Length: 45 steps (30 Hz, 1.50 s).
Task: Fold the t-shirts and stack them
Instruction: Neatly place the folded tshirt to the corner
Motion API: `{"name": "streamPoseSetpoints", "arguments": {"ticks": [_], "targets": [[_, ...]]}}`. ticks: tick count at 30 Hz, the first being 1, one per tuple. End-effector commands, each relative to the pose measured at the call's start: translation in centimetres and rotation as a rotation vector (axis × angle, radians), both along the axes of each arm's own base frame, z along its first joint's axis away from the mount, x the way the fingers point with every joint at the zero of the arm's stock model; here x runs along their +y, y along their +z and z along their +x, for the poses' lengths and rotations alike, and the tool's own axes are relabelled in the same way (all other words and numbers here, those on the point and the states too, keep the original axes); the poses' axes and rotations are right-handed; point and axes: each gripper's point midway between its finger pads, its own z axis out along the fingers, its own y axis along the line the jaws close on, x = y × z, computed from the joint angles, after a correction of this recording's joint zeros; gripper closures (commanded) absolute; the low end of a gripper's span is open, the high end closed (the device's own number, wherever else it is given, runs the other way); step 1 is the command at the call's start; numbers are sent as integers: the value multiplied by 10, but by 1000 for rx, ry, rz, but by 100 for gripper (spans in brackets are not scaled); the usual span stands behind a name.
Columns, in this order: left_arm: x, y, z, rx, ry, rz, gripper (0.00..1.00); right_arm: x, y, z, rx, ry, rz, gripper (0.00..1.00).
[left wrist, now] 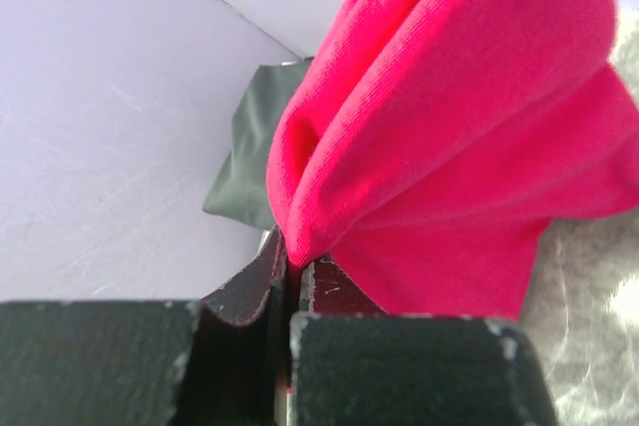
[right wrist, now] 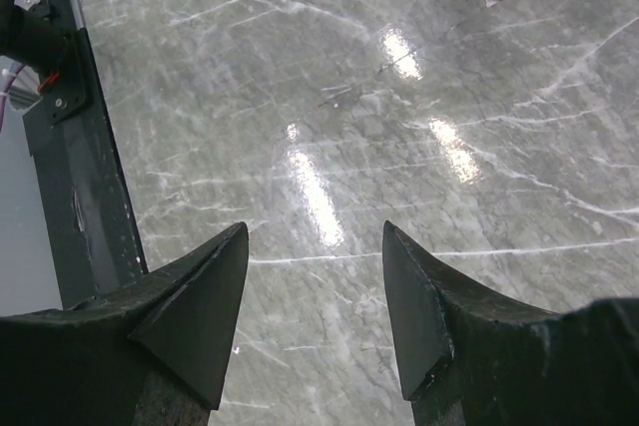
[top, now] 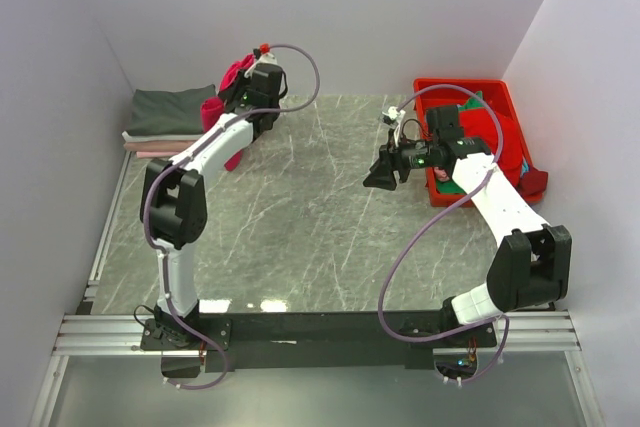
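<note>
Logged left arm (top: 205,142) stretched long from near-left base toward far-left corner, elbow raised midway, wrist tipped down. Found left gripper (top: 246,97) there, jaws pressed together on a bunched fold of crimson-pink t-shirt (left wrist: 459,127), cloth bulging above the fingers and hanging down beside the forearm toward the worktop (top: 320,227). Just beside it, against the left edge, noted dark grey t-shirt (top: 165,109) folded flat atop paler layers, with a pale pink strip (top: 150,152) showing underneath. Logged right arm (top: 500,202) bent sharply at the elbow near the right edge, forearm angled inward toward centre. Found right gripper (right wrist: 315,276) hovering over bare marble right of centre, jaws spread wide, holding nothing. Behind it, at far-right corner, noted red bin (top: 465,84) with red and teal-green t-shirts (top: 480,127) heaped inside and a dark red piece (top: 535,182) draped at its near right corner.
</note>
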Motion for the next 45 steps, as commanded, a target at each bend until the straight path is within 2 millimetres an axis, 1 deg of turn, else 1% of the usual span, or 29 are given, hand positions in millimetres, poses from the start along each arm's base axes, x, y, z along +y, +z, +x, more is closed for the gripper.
{"name": "streamPoseSetpoints", "arguments": {"ticks": [1,2,3,4,5,6,7,10,12,13,15,21,24,28,32,34,39,41,45], "targets": [[10,35,10,-83,42,-20,100,-1,16,-6,-50,19,27,37],[9,41,13,-92,40,-28,100,-1,16,-6,-47,17,27,37],[8,39,16,-90,39,-34,100,-1,15,-6,-45,17,27,37],[11,49,20,-114,46,-46,100,-1,16,-6,-46,21,29,37],[10,52,22,-122,47,-51,100,-1,16,-6,-48,20,29,37],[12,50,24,-116,52,-49,100,-2,15,-6,-43,18,28,37],[14,58,27,-139,53,-63,100,-2,15,-6,-43,18,29,37],[16,68,33,-160,60,-74,100,-1,15,-7,-43,21,32,37],[17,69,36,-162,60,-72,100,-2,16,-7,-45,21,33,37],[19,74,37,-174,65,-75,100,-2,16,-6,-45,20,34,37],[23,77,38,-180,71,-73,100,-2,16,-7,-43,22,36,37],[29,96,36,-228,83,-91,100,-2,16,-7,-37,22,40,37],[32,102,36,-243,92,-94,100,-1,17,-7,-41,26,42,37],[41,110,35,-264,108,-103,100,-2,16,-8,-38,25,43,37],[41,122,34,-295,105,-117,100,-1,16,-8,-31,27,46,37],[45,127,33,-304,109,-113,100,0,15,-8,-26,30,48,37],[59,124,35,-305,131,-117,100,0,15,-8,-27,30,48,37],[68,124,36,-308,143,-120,100,0,15,-9,-26,31,50,37],[79,120,42,-316,159,-132,100,0,13,-7,-19,30,47,37]]}}
